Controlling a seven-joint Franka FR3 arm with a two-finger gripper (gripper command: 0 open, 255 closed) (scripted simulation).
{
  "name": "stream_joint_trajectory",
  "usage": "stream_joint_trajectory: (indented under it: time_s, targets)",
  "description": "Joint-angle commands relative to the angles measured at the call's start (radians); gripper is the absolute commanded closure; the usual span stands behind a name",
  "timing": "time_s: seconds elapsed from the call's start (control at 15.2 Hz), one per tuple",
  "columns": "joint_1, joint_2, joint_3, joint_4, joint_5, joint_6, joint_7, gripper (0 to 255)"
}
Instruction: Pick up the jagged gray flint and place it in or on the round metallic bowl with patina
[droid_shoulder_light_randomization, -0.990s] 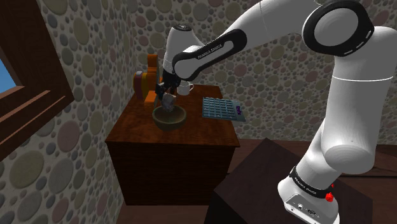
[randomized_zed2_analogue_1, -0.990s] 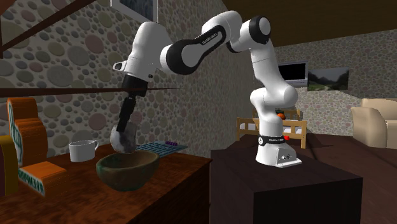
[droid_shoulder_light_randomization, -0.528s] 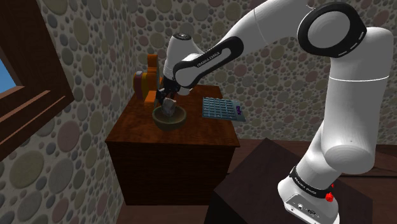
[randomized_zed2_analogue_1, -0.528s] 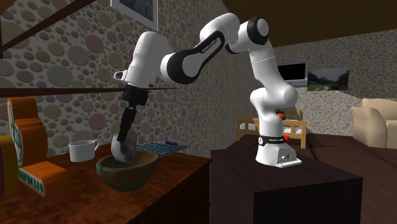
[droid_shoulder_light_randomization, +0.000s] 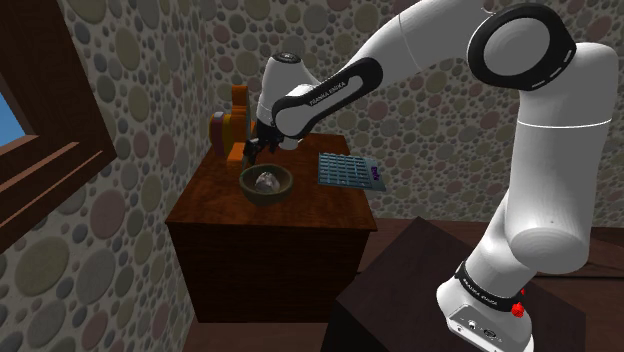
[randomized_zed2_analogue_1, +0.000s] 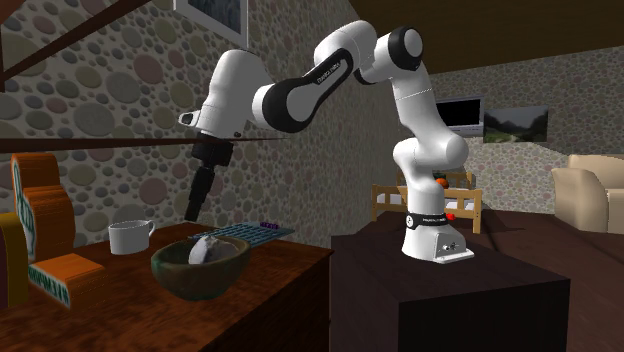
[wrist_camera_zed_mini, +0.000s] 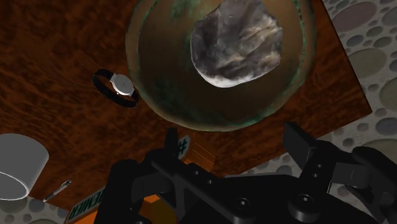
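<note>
Lifting should be done straight up, so the bowl (wrist_camera_zed_mini: 159, 83) is not bumped; the flint (wrist_camera_zed_mini: 236, 48) is laid inside and the gripper (wrist_camera_zed_mini: 234, 141) is held wide.

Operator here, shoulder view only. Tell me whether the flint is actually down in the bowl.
Observer: The wrist view looks straight into the bowl, and the grey stone lies inside it.
Operator: Report the fingers.
Observer: The gripper is open. Its fingers stand apart with nothing between them, back from the stone.
Operator: Name anything close to the bowl I should avoid.
Observer: A wristwatch lies on the table right beside the bowl's rim.
</note>
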Motion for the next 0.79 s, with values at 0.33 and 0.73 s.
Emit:
stream_joint_trajectory:
  time_s: [0.33,0.73]
  targets:
    - [-0.003,-0.082,0.011,-0.017,0.019,-0.064,-0.013,0]
    - [-0.004,-0.103,0.013,-0.020,0.024,-0.082,-0.016,0]
